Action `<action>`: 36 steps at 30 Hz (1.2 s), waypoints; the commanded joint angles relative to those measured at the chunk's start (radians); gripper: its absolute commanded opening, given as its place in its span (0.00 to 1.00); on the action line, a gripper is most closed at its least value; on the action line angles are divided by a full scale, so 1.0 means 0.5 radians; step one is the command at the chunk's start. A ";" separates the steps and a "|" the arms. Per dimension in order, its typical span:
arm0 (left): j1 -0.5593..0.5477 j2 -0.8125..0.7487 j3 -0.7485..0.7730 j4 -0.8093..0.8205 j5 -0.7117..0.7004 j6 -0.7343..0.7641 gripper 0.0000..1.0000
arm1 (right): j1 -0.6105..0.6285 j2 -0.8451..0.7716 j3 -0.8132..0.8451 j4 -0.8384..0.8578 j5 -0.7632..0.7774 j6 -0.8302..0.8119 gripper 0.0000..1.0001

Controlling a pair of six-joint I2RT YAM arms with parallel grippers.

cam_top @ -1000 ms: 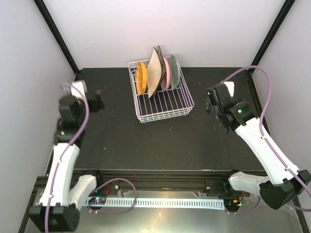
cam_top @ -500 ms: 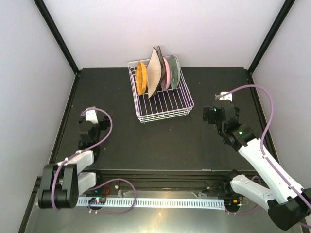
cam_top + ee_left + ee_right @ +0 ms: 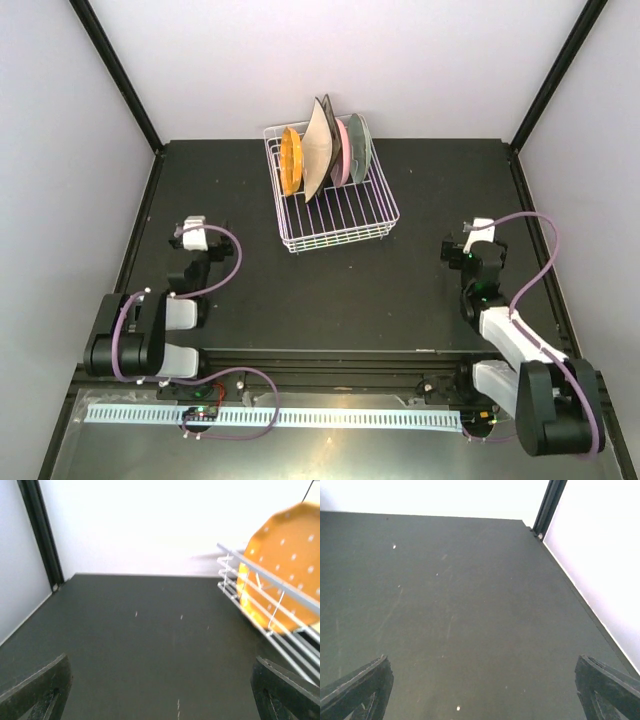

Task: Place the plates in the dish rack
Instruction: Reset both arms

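Your loading looks finished, or all but. The dish rack [image 3: 335,225] sits in the upper middle of the top view, and the plates stand on edge in its far half. From left to right you can see the orange plate [image 3: 291,160], the cream square plate [image 3: 318,150], the pink plate [image 3: 342,152] and the pale green plate [image 3: 360,148]. That makes 4 you can count for certain. A dark corner [image 3: 326,104] pokes up just behind the cream one and may be a 5th plate, but it is too shadowed to name. The near half of the rack holds nothing. No plate lies anywhere on the black table [image 3: 250,200] in any of the 3 views, so you seem to have nothing left to fetch.

Both arms are folded low at the bottom of the top view, well apart from the rack. The left gripper [image 3: 160,692] has its jaws wide apart with only bare table between them, and the spotted orange plate shows at the upper right of that wrist view. The right gripper [image 3: 482,692] is just as wide, also holding nothing.

As for writing, you have none to read. No brand or label is legible on the rack, plates or arms.
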 commanded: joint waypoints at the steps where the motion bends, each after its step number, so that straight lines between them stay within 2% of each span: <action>1: 0.013 0.006 0.133 -0.019 0.167 0.070 0.99 | -0.136 0.218 -0.006 0.790 -0.199 0.039 1.00; 3: 0.013 0.013 0.111 0.048 0.152 0.067 0.99 | -0.165 0.414 0.076 0.768 -0.176 0.155 1.00; 6: 0.014 -0.041 0.149 -0.115 0.143 0.058 0.99 | -0.161 0.564 0.116 0.901 -0.225 0.165 1.00; 7: 0.014 -0.065 0.168 -0.192 0.139 0.052 0.99 | -0.158 0.628 0.080 1.051 -0.245 0.127 1.00; 9: 0.012 -0.045 0.160 -0.135 0.143 0.056 0.99 | -0.158 0.737 0.021 1.237 -0.274 0.119 1.00; 11: 0.014 -0.041 0.160 -0.130 0.145 0.058 0.99 | -0.159 0.826 -0.141 1.645 -0.267 0.104 1.00; 12: 0.012 -0.049 0.165 -0.158 0.143 0.057 0.99 | -0.157 0.820 -0.157 1.661 -0.239 0.124 1.00; 14: 0.014 -0.056 0.186 -0.210 0.134 0.050 0.99 | -0.155 0.794 -0.035 1.354 -0.255 0.122 1.00; 16: 0.009 -0.034 0.205 -0.214 0.136 0.060 0.99 | -0.154 0.820 -0.065 1.474 -0.272 0.099 1.00; 18: 0.007 -0.014 0.228 -0.225 0.162 0.080 0.99 | -0.153 0.790 -0.041 1.375 -0.270 0.108 1.00; 20: 0.003 -0.015 0.249 -0.266 0.167 0.081 0.99 | -0.154 0.793 -0.071 1.451 -0.273 0.105 1.00; 36: -0.023 -0.004 0.295 -0.340 0.225 0.148 0.99 | -0.155 0.791 -0.042 1.382 -0.371 0.066 1.00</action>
